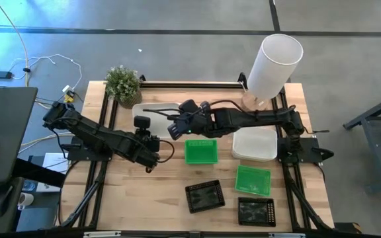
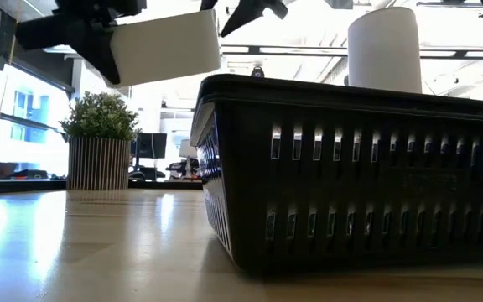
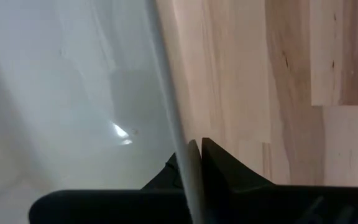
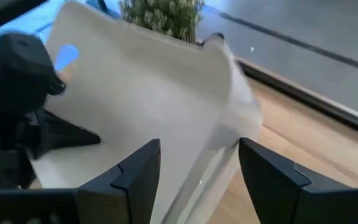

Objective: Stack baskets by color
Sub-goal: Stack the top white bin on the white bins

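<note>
**White basket held aloft between both arms, handover poised**

Nearest the front edge of the surface point(image 1: 144, 198) lie two black baskets: one point(image 1: 204, 196) toward the middle, another point(image 1: 256, 211) nearer the front right corner. Just behind the second sits a green basket point(image 1: 253, 180). Farther back, around the middle of the surface, is another green basket point(image 1: 200, 151), and to its right a white basket point(image 1: 254, 145) toward the right edge.

Above the left-centre of the surface, the left gripper point(image 3: 191, 168) has its jaws shut tight on the thin wall of a third white basket point(image 2: 166, 46), which the low view shows lifted clear of the surface and tilted. In the overhead view this basket point(image 1: 156, 115) lies with its long axis roughly side to side, toward the back edge.

The right gripper point(image 4: 197, 162) reaches in from the right, jaws half open with the lifted basket's rim between them; no contact is visible, so it holds nothing yet. The basket lies straight ahead of these jaws. The right arm looks best placed to take it and carry it rightward to the resting white basket, which is on its own side.

At the back edge stand a potted plant point(image 1: 123, 82) and a tall white cylinder point(image 1: 273, 63).
</note>
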You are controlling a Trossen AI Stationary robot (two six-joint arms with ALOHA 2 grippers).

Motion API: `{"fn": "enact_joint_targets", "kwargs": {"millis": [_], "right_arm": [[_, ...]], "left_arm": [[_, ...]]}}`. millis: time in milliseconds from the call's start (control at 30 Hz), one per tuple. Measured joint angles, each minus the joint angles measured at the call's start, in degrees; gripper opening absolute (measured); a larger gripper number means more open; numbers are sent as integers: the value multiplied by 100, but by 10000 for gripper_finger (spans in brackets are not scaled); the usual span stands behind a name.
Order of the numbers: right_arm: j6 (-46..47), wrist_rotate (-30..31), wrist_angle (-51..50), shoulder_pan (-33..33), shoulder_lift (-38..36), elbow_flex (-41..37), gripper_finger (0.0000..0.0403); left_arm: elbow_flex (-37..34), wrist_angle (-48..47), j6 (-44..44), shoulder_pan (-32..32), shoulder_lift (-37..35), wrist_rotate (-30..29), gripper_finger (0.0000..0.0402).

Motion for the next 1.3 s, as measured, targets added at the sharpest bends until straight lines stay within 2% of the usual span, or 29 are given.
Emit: {"fn": "enact_joint_targets", "kwargs": {"millis": [167,400,467,633,1000,1133,1300], "right_arm": [[4,-185,-112,-90,30,2,166],[-149,-151,-172,-122,32,2,33],[-260,-40,-166,-124,32,2,10],[-294,110,-210,-100,54,2,12],[-452,521,-527,-91,76,2,1],[-455,704,-663,-97,82,2,0],[-478,1091,-760,-106,86,2,0]], "left_arm": [[32,-11,65,5,0,-27,0],[34,55,68,7,2,-81,8],[44,84,87,4,4,-105,19],[54,117,83,0,4,-44,63],[49,492,70,4,2,81,190],[49,512,117,-21,2,278,206],[49,539,138,-183,2,315,204]]}}
